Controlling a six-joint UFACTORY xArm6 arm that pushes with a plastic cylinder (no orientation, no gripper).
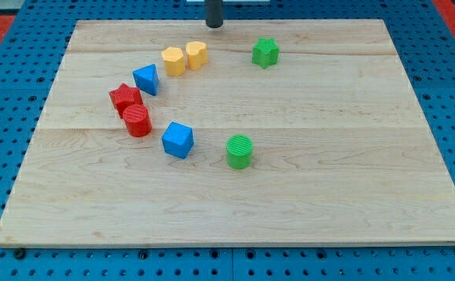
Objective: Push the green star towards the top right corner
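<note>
The green star (pixel 264 52) lies on the wooden board (pixel 328 172) near the view's top, a little right of centre. My tip (pixel 214 26) is at the top edge of the board, to the left of and slightly above the star, apart from it. It also stands just above the yellow blocks.
Two yellow blocks (pixel 173 60) (pixel 197 55) sit side by side left of the star. A blue triangular block (pixel 146 79), a red star (pixel 125 97), a red cylinder (pixel 137 121), a blue cube (pixel 177 140) and a green cylinder (pixel 239 151) curve down through the board's left and middle.
</note>
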